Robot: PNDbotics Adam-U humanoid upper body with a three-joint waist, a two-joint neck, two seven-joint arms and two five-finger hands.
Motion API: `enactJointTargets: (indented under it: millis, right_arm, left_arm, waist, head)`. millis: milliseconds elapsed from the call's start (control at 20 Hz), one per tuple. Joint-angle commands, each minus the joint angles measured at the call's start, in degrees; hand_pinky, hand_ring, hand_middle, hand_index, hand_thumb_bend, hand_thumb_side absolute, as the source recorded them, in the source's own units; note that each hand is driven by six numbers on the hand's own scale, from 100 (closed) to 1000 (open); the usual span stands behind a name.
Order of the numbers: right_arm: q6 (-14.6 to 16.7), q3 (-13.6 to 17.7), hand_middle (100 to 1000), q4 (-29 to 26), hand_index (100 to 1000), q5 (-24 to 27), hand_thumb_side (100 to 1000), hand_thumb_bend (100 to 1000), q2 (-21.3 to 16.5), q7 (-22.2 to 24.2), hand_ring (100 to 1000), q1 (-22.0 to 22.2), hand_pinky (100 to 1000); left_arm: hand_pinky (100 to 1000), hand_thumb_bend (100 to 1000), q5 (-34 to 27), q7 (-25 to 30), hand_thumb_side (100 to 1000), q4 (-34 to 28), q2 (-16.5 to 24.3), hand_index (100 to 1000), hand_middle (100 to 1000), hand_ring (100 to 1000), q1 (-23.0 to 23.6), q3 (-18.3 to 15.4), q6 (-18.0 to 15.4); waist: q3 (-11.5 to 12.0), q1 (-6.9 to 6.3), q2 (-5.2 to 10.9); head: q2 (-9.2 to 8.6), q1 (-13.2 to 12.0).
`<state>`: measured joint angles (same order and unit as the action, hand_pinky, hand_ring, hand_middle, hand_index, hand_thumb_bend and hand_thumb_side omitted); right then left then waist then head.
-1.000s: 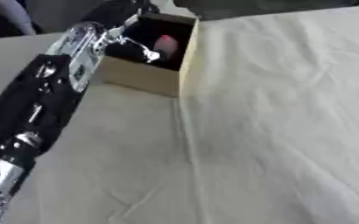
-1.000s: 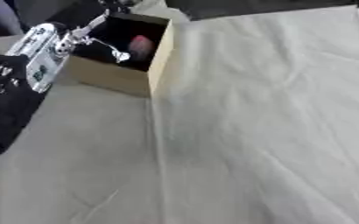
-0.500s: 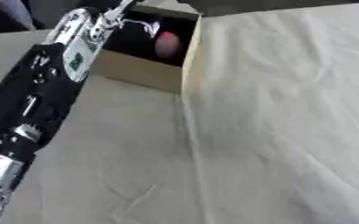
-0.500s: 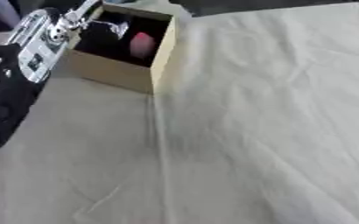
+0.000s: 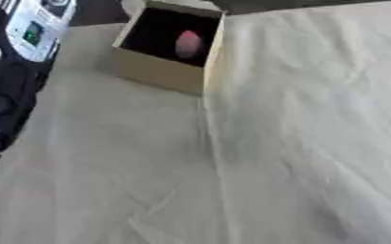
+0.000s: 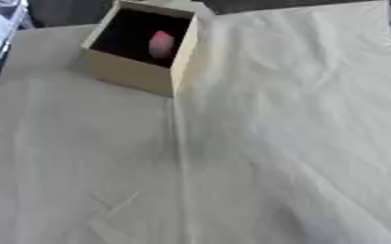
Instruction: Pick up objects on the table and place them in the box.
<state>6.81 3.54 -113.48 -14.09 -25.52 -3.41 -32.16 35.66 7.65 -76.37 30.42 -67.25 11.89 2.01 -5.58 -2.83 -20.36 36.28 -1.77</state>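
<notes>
Your box (image 5: 161,71) holds a pink thing (image 5: 188,44). Left of the box only your left arm (image 5: 19,62) shows; I cannot tell either hand's state.

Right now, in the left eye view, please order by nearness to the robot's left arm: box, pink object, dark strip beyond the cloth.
1. box, just right of the left arm.
2. pink object, inside the box, toward its right wall.
3. dark strip, far upper right, beyond the cloth.
</notes>
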Motion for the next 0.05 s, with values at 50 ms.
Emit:
enactJointTargets:
  millis: [50]
  right_arm:
    - [0.1,0.6,568,-1.1,788,-0.5,716,100,-1.4,-0.4,673,-0.3,843]
  left_arm:
    - [588,100,-5.1,-1.2,374,-9.5,5.5,811,745,732,2.4,-0.1,1.8]
  waist:
    - [0.5,0.44,1.8]
  head:
    - [0.92,0.7]
